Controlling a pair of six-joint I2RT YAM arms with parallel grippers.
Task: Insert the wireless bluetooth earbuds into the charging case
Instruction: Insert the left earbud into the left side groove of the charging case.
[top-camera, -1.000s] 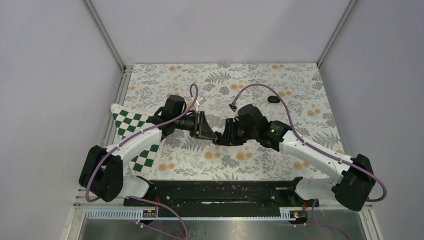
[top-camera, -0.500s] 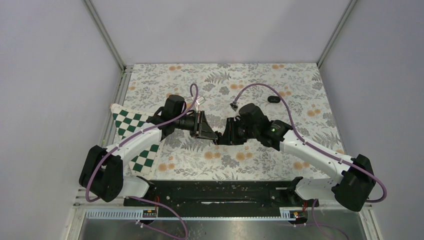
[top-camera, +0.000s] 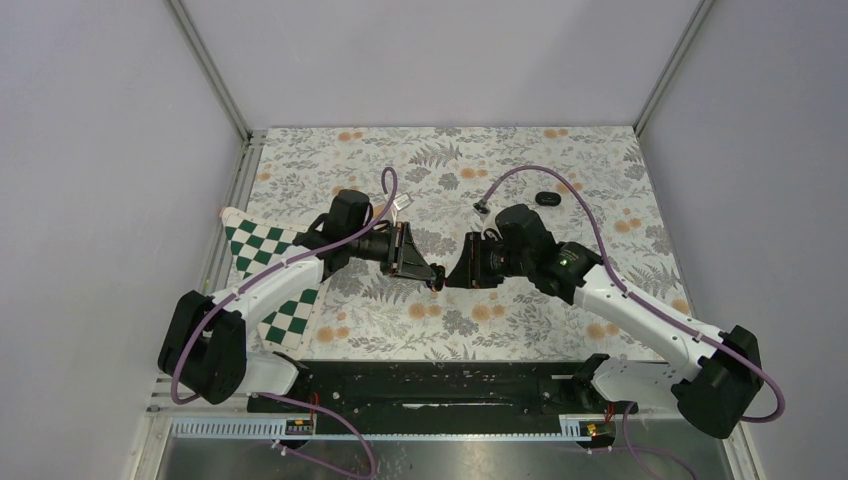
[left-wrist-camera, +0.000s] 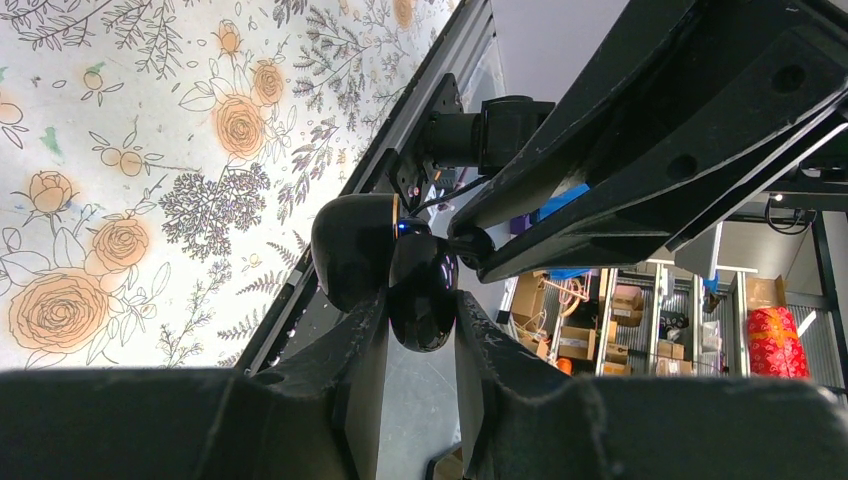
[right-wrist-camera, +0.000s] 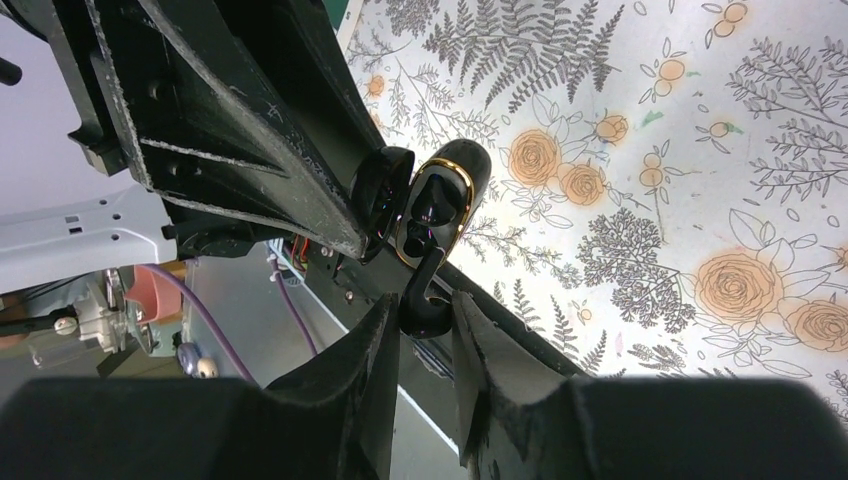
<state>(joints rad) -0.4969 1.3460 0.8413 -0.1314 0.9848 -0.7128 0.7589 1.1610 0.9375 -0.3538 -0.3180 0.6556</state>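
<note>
Right arm swung rightward since earlier view, wrist backed off slightly; left arm unmoved. Left claw (left-wrist-camera: 420, 306) clamped on charging case (left-wrist-camera: 352, 250), lid open, held mid-air above floral surface (right-wrist-camera: 650, 150). Right claw (right-wrist-camera: 422, 318) pinching earbud (right-wrist-camera: 426, 285) at case mouth; contact unclear. Best approach: line bud up with gold-rimmed well, ease in straight, release only once seated. Case glossy black, pebble-shaped; bud tiny, black.

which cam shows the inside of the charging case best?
Right wrist: the charging case faces it open, gold-rimmed cavity visible. Left wrist sees only its glossy outer shell, clamped in the left gripper. Top external: too small to make out.
</note>
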